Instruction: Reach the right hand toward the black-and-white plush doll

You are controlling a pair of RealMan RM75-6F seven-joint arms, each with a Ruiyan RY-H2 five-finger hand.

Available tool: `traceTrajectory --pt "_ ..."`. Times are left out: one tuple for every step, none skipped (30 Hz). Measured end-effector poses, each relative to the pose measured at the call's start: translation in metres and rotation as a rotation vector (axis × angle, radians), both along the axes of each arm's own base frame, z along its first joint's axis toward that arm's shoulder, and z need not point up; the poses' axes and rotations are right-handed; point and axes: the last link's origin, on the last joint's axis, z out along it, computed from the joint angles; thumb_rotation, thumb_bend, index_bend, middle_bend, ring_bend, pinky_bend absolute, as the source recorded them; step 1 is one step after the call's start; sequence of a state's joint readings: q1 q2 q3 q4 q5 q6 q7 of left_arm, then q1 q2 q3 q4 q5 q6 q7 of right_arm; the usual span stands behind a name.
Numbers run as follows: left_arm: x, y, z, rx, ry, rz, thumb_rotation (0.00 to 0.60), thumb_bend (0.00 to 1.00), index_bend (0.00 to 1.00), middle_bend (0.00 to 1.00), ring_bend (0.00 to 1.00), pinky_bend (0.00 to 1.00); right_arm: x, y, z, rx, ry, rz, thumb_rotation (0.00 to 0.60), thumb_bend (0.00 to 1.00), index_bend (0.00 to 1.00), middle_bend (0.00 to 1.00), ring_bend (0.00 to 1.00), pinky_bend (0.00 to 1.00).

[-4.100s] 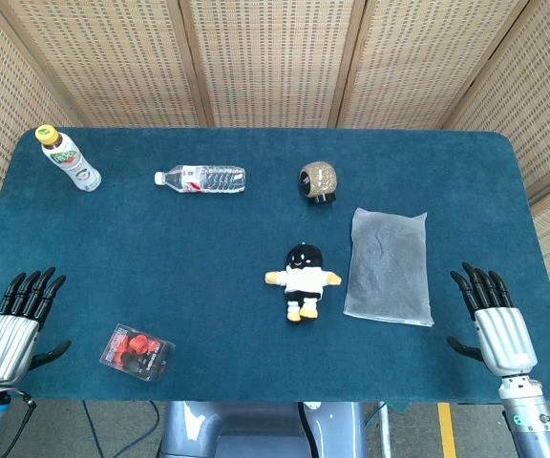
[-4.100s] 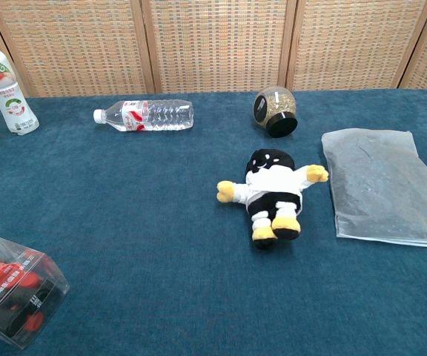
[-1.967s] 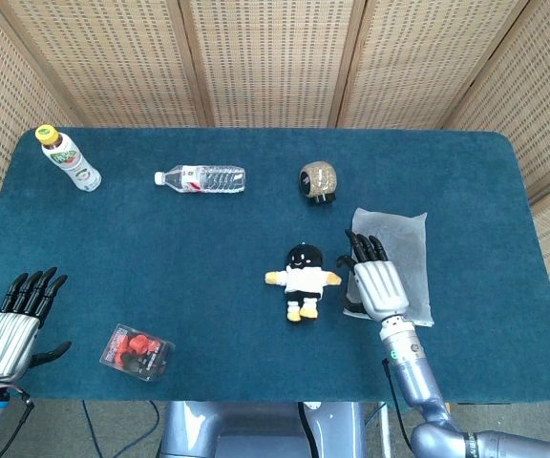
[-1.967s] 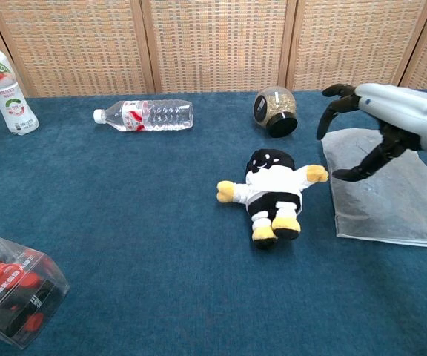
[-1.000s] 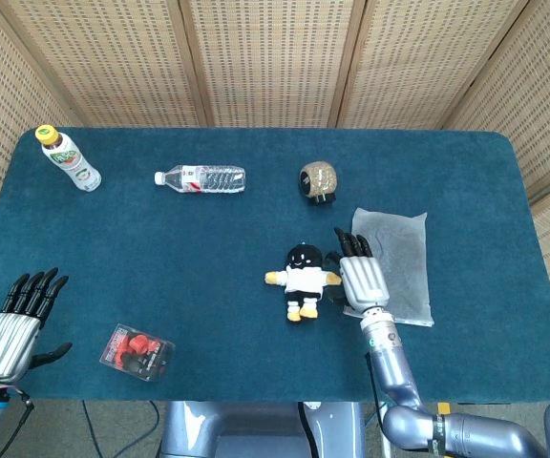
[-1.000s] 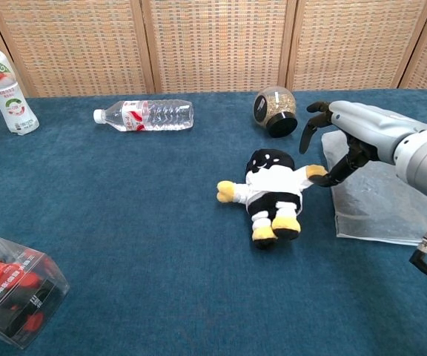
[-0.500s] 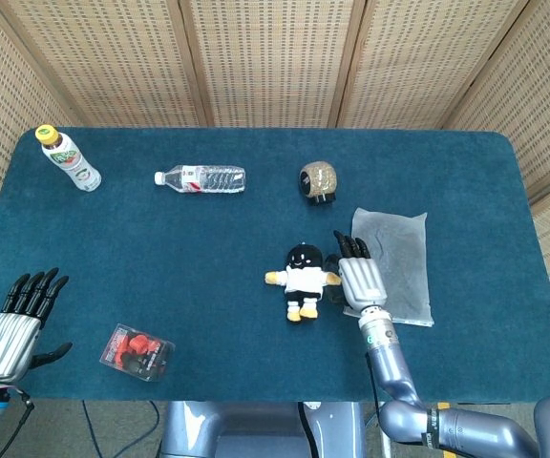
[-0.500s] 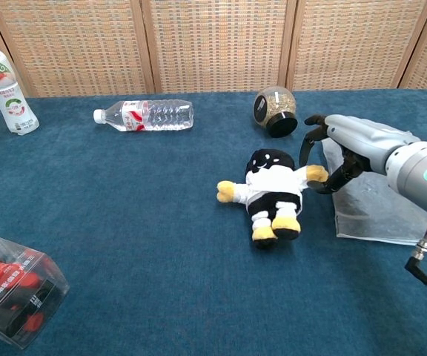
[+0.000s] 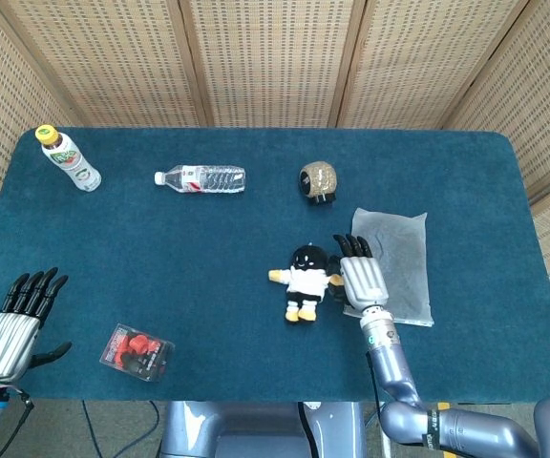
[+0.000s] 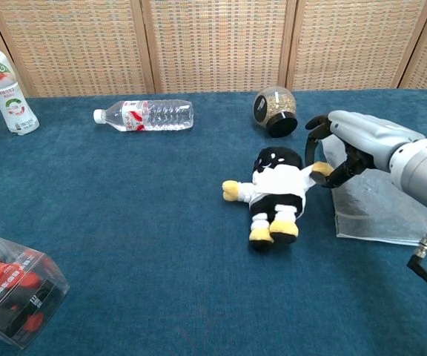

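Observation:
The black-and-white plush doll (image 9: 306, 279) (image 10: 276, 189) lies on its back on the blue table, yellow paws spread. My right hand (image 9: 361, 275) (image 10: 347, 141) is at the doll's left side. Its curled fingers come over the near yellow paw and its thumb sits under it, so it pinches that paw. My left hand (image 9: 12, 322) hovers at the table's near left corner with its fingers spread, holding nothing; the chest view does not show it.
A clear plastic bag (image 9: 396, 262) (image 10: 388, 185) lies flat under and right of my right hand. A tipped jar (image 9: 318, 178) (image 10: 274, 110), a lying water bottle (image 9: 201, 177) (image 10: 145, 116) and an upright drink bottle (image 9: 67, 159) (image 10: 1, 85) stand farther back. A red-filled box (image 9: 137, 351) (image 10: 10, 297) sits near left.
My right hand came in from the table's near right edge to the doll's paw and closed on it. The doll's upper body has just shifted and turned slightly toward that hand.

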State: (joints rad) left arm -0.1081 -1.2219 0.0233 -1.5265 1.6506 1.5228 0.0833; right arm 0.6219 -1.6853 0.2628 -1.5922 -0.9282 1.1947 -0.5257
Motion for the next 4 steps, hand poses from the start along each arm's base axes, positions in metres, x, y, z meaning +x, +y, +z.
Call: traceTrajectory --pt "-0.0004 0.0001 -0.0001 0.000 0.001 0.000 0.600 0.06 0.00 0.00 0.00 0.00 0.0006 0.0004 0.0012 -0.002 -0.003 0.004 0.600 0.57 0.60 0.18 0.00 0.05" --pt "-0.0008 0.0002 -0.0004 -0.002 0.003 0.001 0.600 0.06 0.00 0.00 0.00 0.00 0.0012 0.0006 0.0025 -0.005 -0.005 0.008 0.600 0.57 0.60 0.18 0.00 0.05" --pt "-0.0010 0.0002 -0.0008 -0.003 0.003 0.002 0.600 0.06 0.00 0.00 0.00 0.00 0.0019 0.0009 0.0042 -0.009 -0.008 0.013 0.600 0.57 0.60 0.18 0.00 0.05" --pt "-0.0011 0.0002 -0.0012 -0.005 0.004 0.002 0.600 0.06 0.00 0.00 0.00 0.00 0.0022 0.0011 0.0054 -0.012 -0.009 0.016 0.600 0.57 0.60 0.18 0.00 0.05"
